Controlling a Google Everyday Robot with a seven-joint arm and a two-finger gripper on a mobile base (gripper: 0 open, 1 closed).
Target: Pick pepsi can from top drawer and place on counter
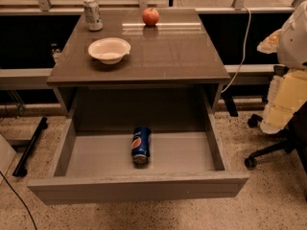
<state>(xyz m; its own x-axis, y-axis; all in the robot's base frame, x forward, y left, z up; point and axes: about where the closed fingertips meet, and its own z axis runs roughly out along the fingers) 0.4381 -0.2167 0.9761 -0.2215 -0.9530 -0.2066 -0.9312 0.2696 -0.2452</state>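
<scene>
The top drawer stands pulled fully out below the front edge of the table. Its flat grey bottom is bare except for the pepsi can. The pepsi can lies on its side near the middle of the drawer, its length running from back to front. One silver end faces the drawer's front panel and the round logo is turned upward. It is nearer the front panel than the back of the drawer and well apart from both side walls.

On the table, a white bowl sits upright toward the left edge, about midway between front and back. A pale silver-green can stands upright near the back left corner. A red apple rests near the middle of the back edge, well apart from both.

At the right border of the view, beyond the table's right edge, pale cream and white parts of the robot arm show above a wheeled chair base. The gripper is spread fully open. A white cable hangs by the back right corner.
</scene>
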